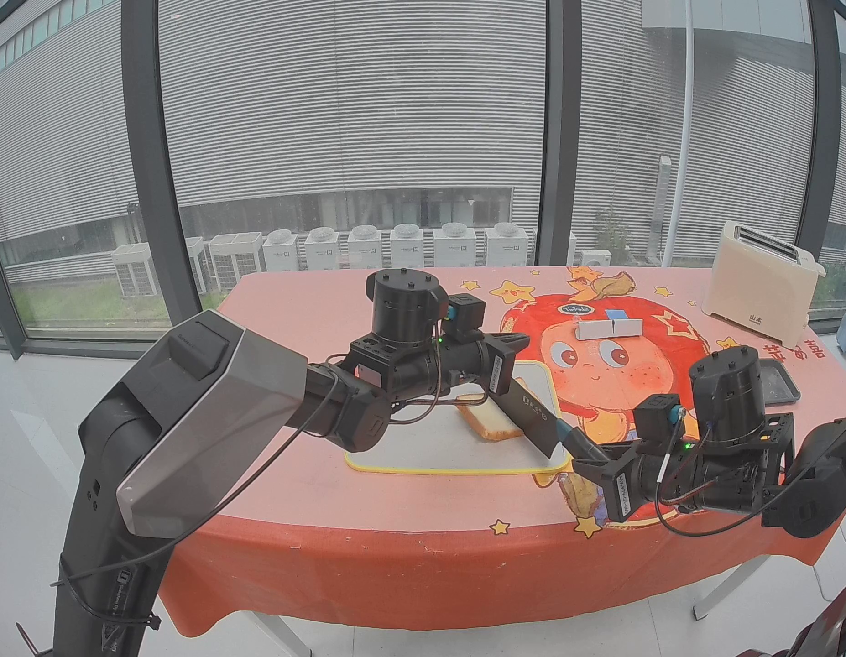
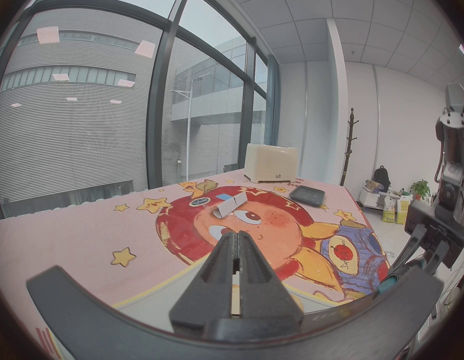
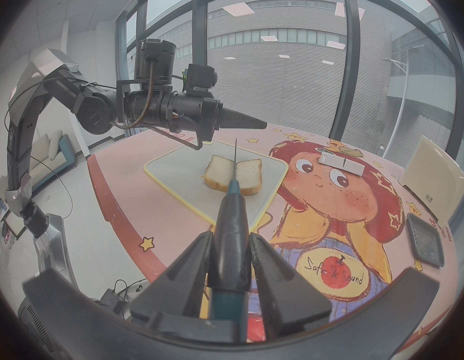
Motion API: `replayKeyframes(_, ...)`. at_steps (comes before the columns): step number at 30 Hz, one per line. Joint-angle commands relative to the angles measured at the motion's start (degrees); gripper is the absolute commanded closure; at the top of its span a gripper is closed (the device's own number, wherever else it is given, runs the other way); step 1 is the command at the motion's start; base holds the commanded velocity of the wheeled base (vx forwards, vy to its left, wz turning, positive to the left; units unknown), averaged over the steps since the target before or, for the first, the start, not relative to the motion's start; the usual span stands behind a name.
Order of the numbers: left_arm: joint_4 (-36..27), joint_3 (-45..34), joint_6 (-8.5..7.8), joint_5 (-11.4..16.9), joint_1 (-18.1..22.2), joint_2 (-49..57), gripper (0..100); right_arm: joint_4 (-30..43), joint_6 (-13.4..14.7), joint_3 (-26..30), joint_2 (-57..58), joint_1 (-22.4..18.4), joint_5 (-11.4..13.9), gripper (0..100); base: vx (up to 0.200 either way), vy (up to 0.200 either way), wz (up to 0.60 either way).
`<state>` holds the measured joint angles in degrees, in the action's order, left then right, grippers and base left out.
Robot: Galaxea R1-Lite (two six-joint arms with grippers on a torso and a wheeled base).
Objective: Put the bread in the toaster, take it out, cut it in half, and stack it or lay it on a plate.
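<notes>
A slice of toasted bread (image 1: 485, 420) (image 3: 219, 172) lies on the pale cutting board (image 1: 414, 444) (image 3: 177, 168). My right gripper (image 1: 598, 469) (image 3: 231, 238) is shut on the dark handle of a knife (image 1: 532, 415) (image 3: 235, 158). Its blade stands edge-on over the middle of the slice; I cannot tell whether it touches. My left gripper (image 1: 522, 343) (image 2: 237, 241) (image 3: 262, 124) is shut on nothing and hangs just above the bread's far side. The cream toaster (image 1: 761, 280) (image 3: 434, 176) stands at the table's far right, with a dark plate (image 1: 777, 381) (image 3: 424, 240) in front of it.
A small white folded holder (image 1: 608, 328) (image 3: 341, 162) sits on the printed cartoon face behind the board. The pink tablecloth (image 1: 295, 321) lies bare to the left of the board. A window wall runs behind the table's far edge.
</notes>
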<state>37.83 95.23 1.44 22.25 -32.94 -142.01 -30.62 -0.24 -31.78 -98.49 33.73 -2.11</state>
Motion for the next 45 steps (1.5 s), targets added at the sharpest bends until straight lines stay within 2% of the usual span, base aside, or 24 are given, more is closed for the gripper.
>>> replayKeyframes(1, 0.5, 0.2, -0.12, 0.0, 0.4, 0.9, 100, -0.2, 0.0, -0.1, -0.1, 0.0, 0.0, 100, 0.000, 0.000, 0.00)
replayKeyframes(33, 2.5, -0.4, -0.38, 0.3, 0.7, -4.7, 100, -0.8, 0.3, -1.8, -0.2, -0.2, 0.1, 100, 0.000, 0.000, 0.00)
replayKeyframes(45, 3.1, 0.1, -0.30, 0.3, 0.4, -4.3, 100, -0.7, 0.2, -0.2, -1.5, 0.0, 0.0, 100, 0.000, 0.000, 0.00)
